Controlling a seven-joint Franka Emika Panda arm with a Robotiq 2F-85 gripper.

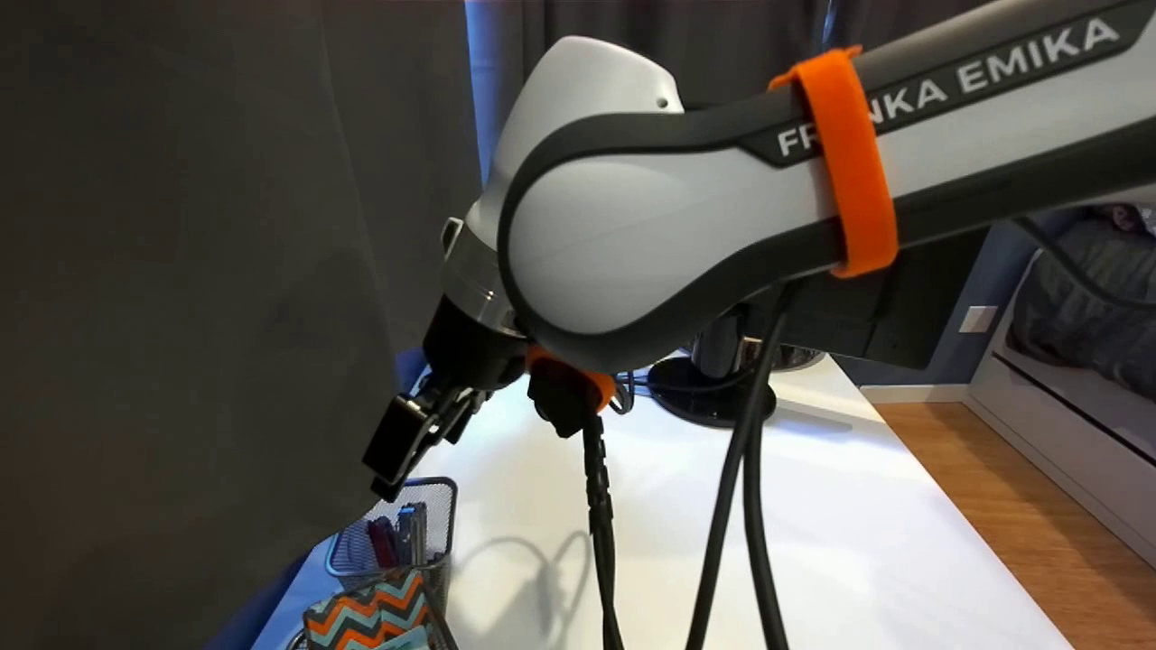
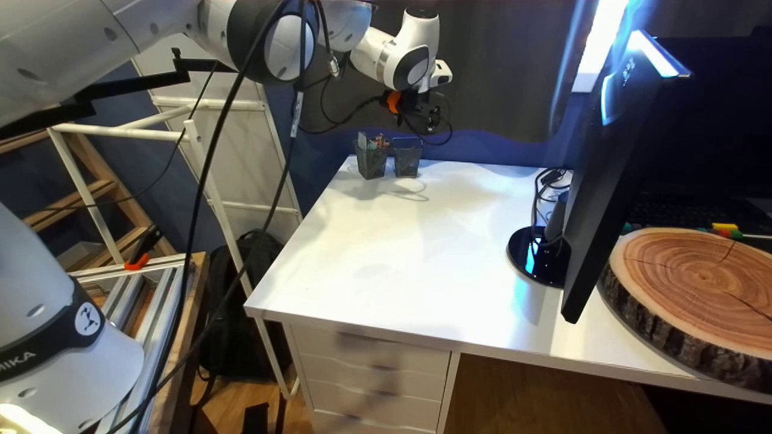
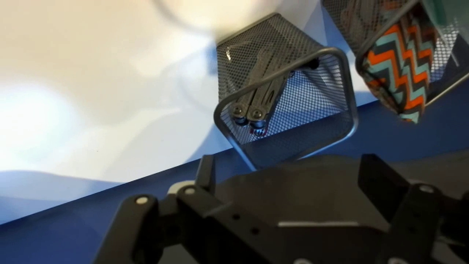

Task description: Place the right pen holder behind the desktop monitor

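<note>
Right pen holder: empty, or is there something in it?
Not empty. In the wrist view, metallic items show inside the right pen holder, through its mesh and open top; exactly what they are I can't tell.

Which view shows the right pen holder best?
Wrist view: the right pen holder appears large, metal contents visible inside. In an exterior view the holder is small, its contents unclear; in an exterior view the zigzag-patterned item partly covers its lower wall.
</note>
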